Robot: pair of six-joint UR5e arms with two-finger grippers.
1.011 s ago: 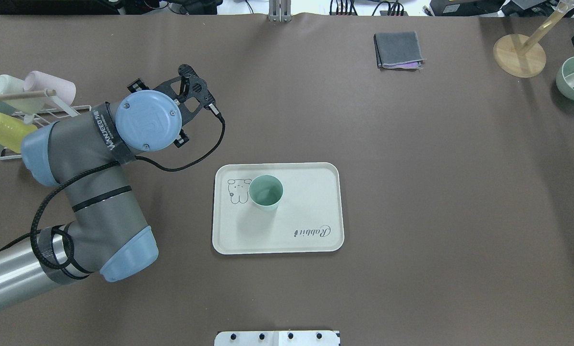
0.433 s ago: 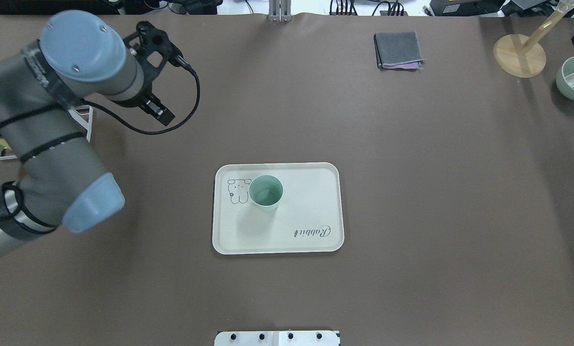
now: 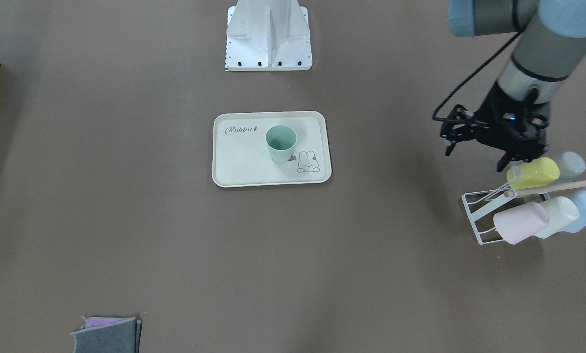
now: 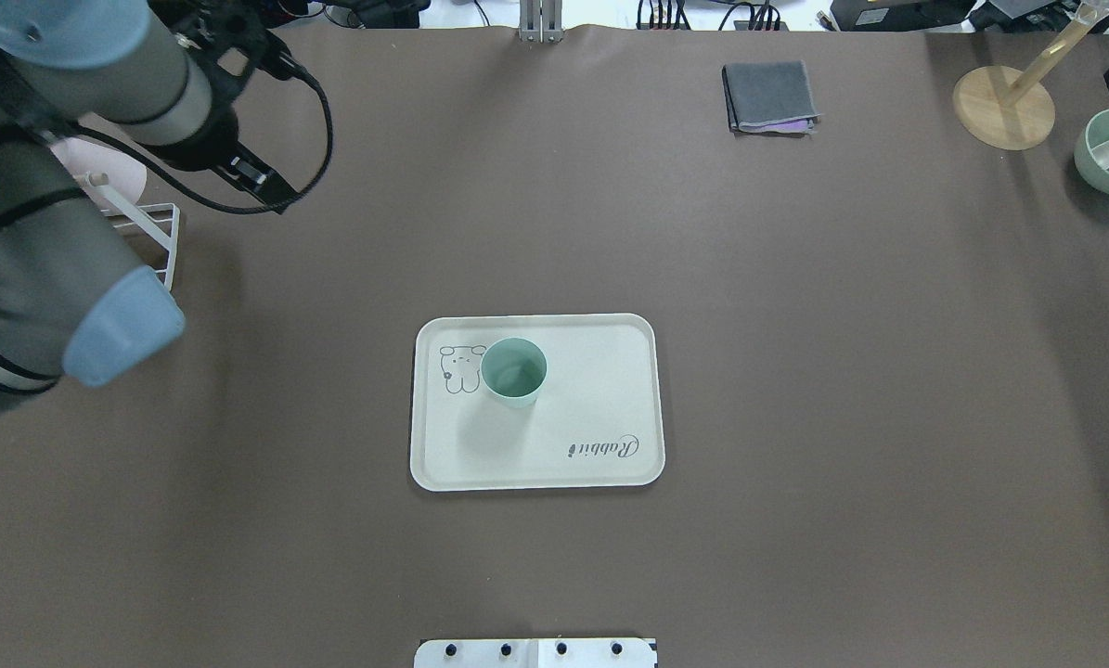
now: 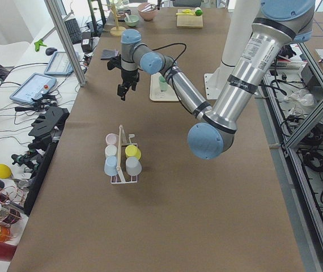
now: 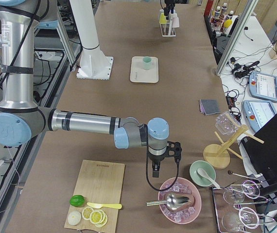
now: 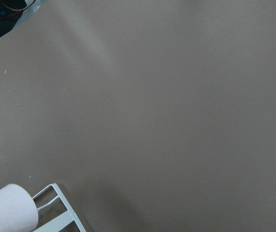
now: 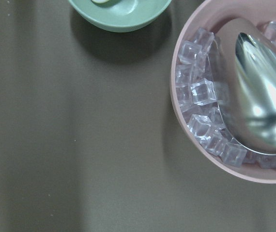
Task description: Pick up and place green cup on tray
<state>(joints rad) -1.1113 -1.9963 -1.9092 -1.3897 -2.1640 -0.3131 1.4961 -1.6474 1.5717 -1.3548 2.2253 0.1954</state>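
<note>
**Ana:** Where is the green cup (image 3: 281,143)?

**Ben:** It stands upright on the tray (image 3: 239,164), well inside the rim and just beside the bunny drawing (image 3: 308,162). Nothing is touching it. I'd judge the placing done.

**Ana:** So what could go wrong from here?

**Ben:** My worry is the left pincer (image 3: 513,154). It hangs high over bare table beside the rack (image 3: 479,215) of cups at the tabletop's (image 3: 126,196) end, clear of the yellow cup (image 3: 535,172). If it dropped and swung sideways there, it could knock a cup off its peg. I see nothing in its grasp, and its fingers are spread wide.

**Ana:** And the right pincer (image 6: 157,167)?

**Ben:** It shows plainly in the right-side view, its fingers open too. It hovers beside the pink bowl (image 8: 247,173) of ice, and a careless descent could clip the scoop (image 8: 264,96).

**Ana:** Do the views show different things?

**Ben:** Yes. The front-facing view shows the whole rack, while the overhead hides most of it behind the left arm. Only the right wrist view shows the ice cubes and scoop up close. The overhead never shows the right arm at all.
</note>
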